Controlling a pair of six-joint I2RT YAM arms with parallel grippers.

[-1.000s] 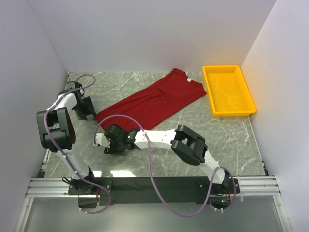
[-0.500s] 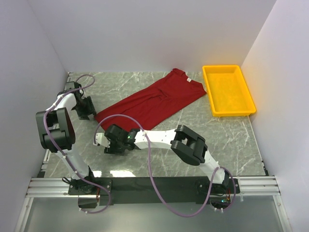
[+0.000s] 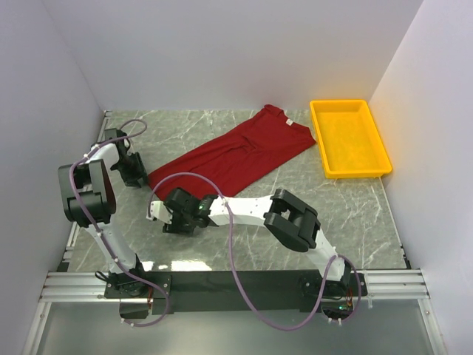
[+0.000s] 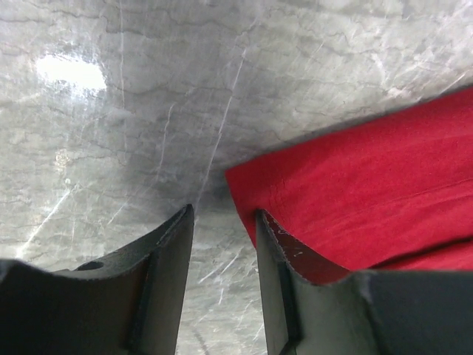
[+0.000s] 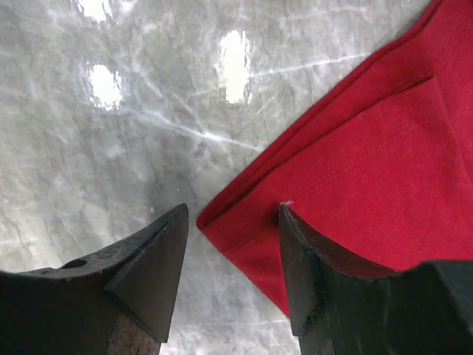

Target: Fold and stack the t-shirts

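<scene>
Toward the left edge of the surface lies the hem end of the t-shirt. The garment is flat, a long dark red strip running diagonally from the far middle down to the left. Its collar end is near the yellow tray, which sits toward the far right corner.

The left gripper is at the far hem corner. In its wrist view the jaws are apart, the cloth corner reaches one finger, and bare marble shows in the gap. It grips nothing.

The right gripper is at the near hem corner. Its jaws are apart with the doubled corner between them, and nothing is pinched.

Step in hand, as I judge it: taking both hem corners for a fold toward the collar. To do it well:
- Shift the left gripper further over the cloth so both layers sit inside the gap before it closes.
- Get the lower fingertips under the edge, not on top of it.
- Close both grippers together.
- Lift evenly and keep the hem taut between the arms, so the strip does not twist or open.

Count:
- t-shirts: one, with no second in view to stack on
- trays: one
- grippers: two
</scene>
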